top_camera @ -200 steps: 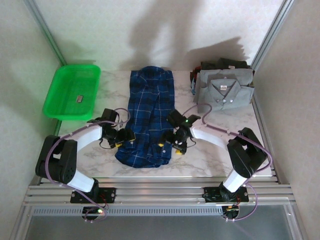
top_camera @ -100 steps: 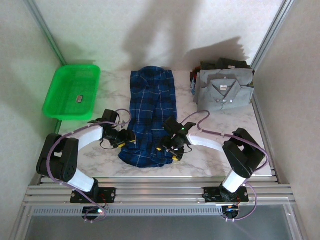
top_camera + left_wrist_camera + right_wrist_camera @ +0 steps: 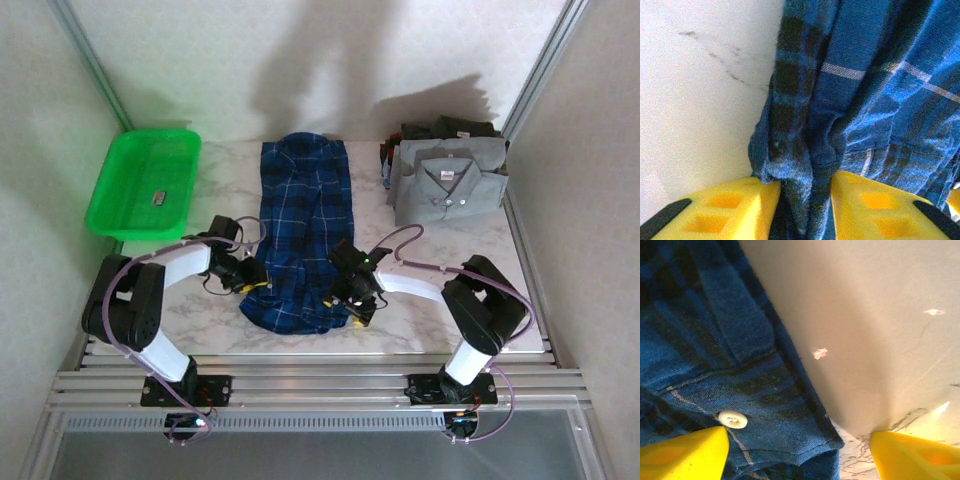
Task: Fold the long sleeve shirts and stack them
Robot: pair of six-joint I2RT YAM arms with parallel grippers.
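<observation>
Plaid shirt (image 3: 305,220) edge pinched by left gripper (image 3: 805,186); right gripper (image 3: 797,437) spread wide.

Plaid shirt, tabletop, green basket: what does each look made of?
Plaid shirt: woven cloth, matte and slightly fuzzy; visible threads and soft creases. Tabletop: smooth hard surface with grey marble veining, stone or printed laminate, cannot tell which. Green basket: probably moulded plastic; bright uniform colour, light sheen on its walls.

plaid shirt (image 3: 865,95): soft woven cloth | table (image 3: 865,315): smooth marbled, slight sheen | basket (image 3: 118,190): glossy plastic
</observation>
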